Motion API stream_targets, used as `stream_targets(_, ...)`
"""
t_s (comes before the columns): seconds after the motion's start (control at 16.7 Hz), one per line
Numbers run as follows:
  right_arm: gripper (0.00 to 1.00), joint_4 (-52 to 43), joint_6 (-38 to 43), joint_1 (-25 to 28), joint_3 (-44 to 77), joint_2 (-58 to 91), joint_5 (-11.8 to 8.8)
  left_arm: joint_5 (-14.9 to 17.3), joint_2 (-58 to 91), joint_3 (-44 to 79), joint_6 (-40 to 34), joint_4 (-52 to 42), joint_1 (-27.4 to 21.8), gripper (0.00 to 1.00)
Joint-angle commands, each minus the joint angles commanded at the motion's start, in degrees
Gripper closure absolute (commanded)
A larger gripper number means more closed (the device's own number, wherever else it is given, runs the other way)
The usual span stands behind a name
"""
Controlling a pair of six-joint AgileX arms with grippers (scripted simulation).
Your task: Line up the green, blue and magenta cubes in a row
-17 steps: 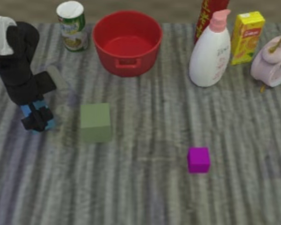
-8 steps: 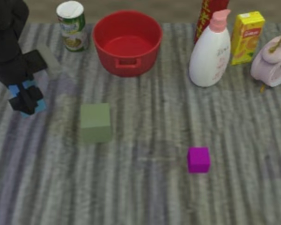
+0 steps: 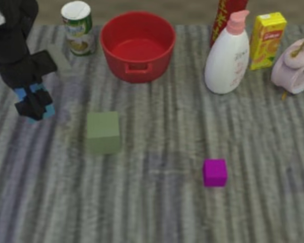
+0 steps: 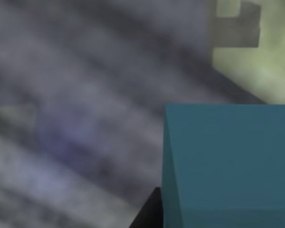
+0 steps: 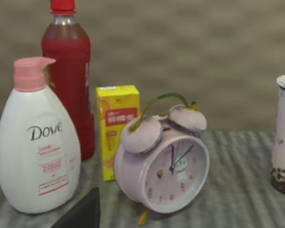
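grey table (image 3: 157, 212), green cube (image 3: 103, 132), magenta cube (image 3: 215, 172)

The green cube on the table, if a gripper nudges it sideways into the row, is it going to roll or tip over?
The green cube sits flat on one broad face, so it should slide, not roll. Its squat, equal-sided shape makes tipping unlikely unless pushed high. The ribbed grey table looks like cloth, so it may drag or twist slightly. It looks rigid, matte and probably not slippery.
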Motion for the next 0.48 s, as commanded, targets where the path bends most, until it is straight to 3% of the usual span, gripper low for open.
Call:
stream_targets(0.24,0.00,0.0,0.0,0.0,0.0,0.0,0.0,-0.1,0.5,1.8,-2.3,-1.4,-9.8,1.00)
stream_targets(0.48,0.00,0.0,0.0,0.0,0.0,0.0,0.0,0.0,0.9,3.5,-5.4,-3.2,-24.0,1.00)
